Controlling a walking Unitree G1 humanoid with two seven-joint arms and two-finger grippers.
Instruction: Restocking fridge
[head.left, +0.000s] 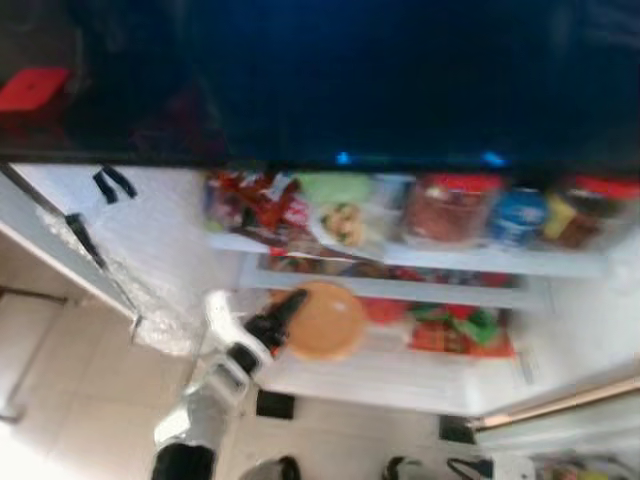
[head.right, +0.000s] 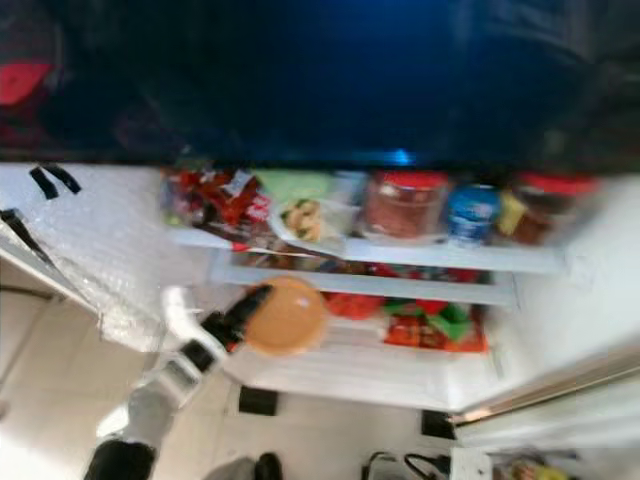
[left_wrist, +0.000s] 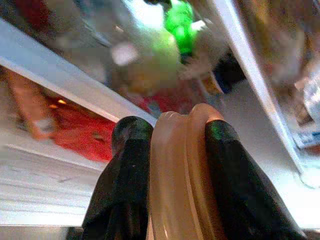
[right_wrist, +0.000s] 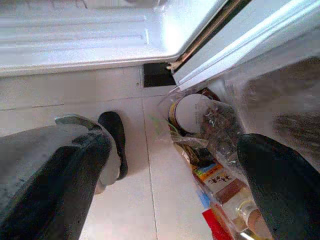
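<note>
I stand before an open fridge (head.left: 560, 262) with its shelves lit. My left gripper (head.left: 288, 312) is raised in front of the lower shelf and is shut on a round orange lid (head.left: 325, 320). In the left wrist view the orange lid (left_wrist: 177, 175) sits edge-on between the two black fingers (left_wrist: 125, 180). The upper shelf holds red packets (head.left: 255, 200), a green-topped pack (head.left: 335, 215), a red-lidded jar (head.left: 450, 208) and a blue tin (head.left: 517, 215). My right gripper (right_wrist: 165, 165) hangs low over the floor with its fingers spread apart and nothing between them.
The left fridge door (head.left: 60, 240) stands open, wrapped in clear film. A lower shelf carries red and green packets (head.left: 460, 328). In the clear rack of the open right door stand jars and boxes. A dark foot (right_wrist: 112, 145) rests nearby.
</note>
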